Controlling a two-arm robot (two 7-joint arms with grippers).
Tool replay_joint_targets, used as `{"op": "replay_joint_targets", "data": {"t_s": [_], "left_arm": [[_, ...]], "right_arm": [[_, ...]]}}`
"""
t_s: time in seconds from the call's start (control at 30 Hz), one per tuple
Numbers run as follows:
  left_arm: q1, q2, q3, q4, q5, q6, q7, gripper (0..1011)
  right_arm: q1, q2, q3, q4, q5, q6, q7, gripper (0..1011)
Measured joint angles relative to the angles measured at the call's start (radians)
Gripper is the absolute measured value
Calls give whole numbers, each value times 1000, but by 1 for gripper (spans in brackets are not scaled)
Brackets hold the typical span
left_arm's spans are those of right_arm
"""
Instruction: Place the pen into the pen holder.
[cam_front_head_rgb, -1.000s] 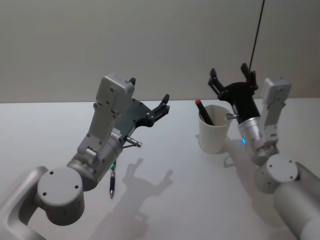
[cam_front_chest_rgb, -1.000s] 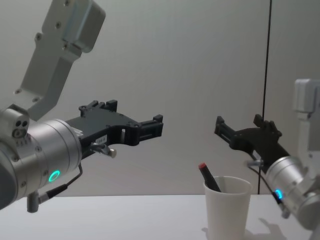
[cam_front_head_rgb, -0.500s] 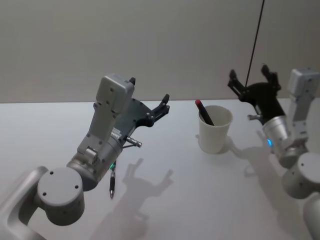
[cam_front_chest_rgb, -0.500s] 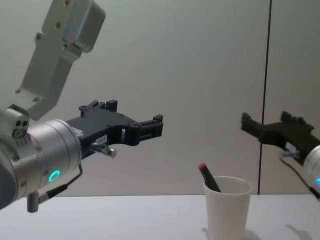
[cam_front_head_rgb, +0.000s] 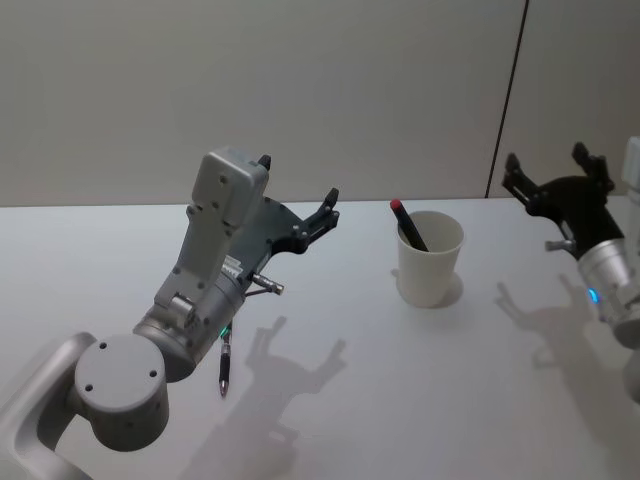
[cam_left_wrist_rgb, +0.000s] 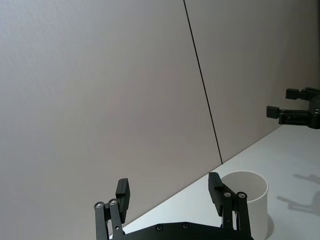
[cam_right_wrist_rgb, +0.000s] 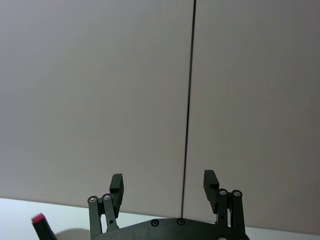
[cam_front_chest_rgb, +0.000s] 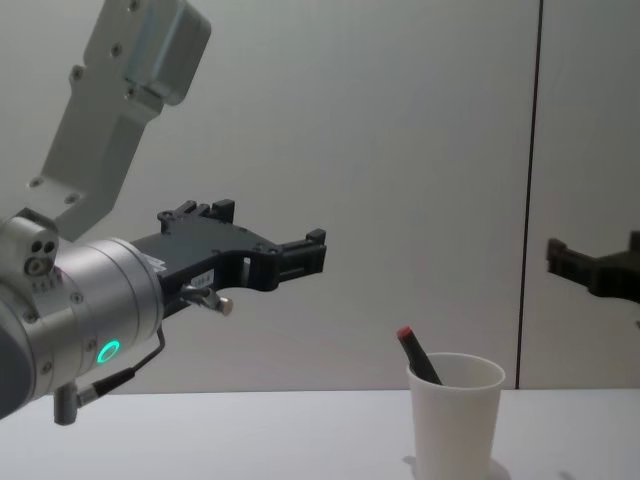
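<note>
The pen (cam_front_head_rgb: 409, 226) stands inside the pen holder (cam_front_head_rgb: 430, 262), which sits on the tabletop (cam_front_head_rgb: 400, 400) toward the far edge, right of the middle. The pen's long axis leans toward the robot's left, with the red cap above the rim.

The right gripper (cam_front_head_rgb: 547, 162) hangs raised near the right edge, well apart from the cup, with its jaws spread and holding nothing. It is the nearer arm, and the cup lies to its left and lower.

The left gripper (cam_front_head_rgb: 298, 182) is also spread and empty, held high over the middle and pointing toward the cup.

So the placing looks done.

The head view shows a second pen (cam_front_head_rgb: 224, 366) lying under the left arm toward the near left corner, its length running near-to-far. From the side, the chest view shows how far the cap (cam_front_chest_rgb: 405, 333) clears the rim.
</note>
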Motion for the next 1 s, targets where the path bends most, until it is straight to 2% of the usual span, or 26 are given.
{"op": "replay_joint_targets", "data": {"t_s": [0.47,1.0], "left_arm": [[0,0,0,0,0,0,0,1000],[0,0,0,0,0,0,0,1000]], "right_arm": [[-81,58,47,-122,-80,135,12,1001],[-176,102,87,-236,-121,208,47,1001]]}}
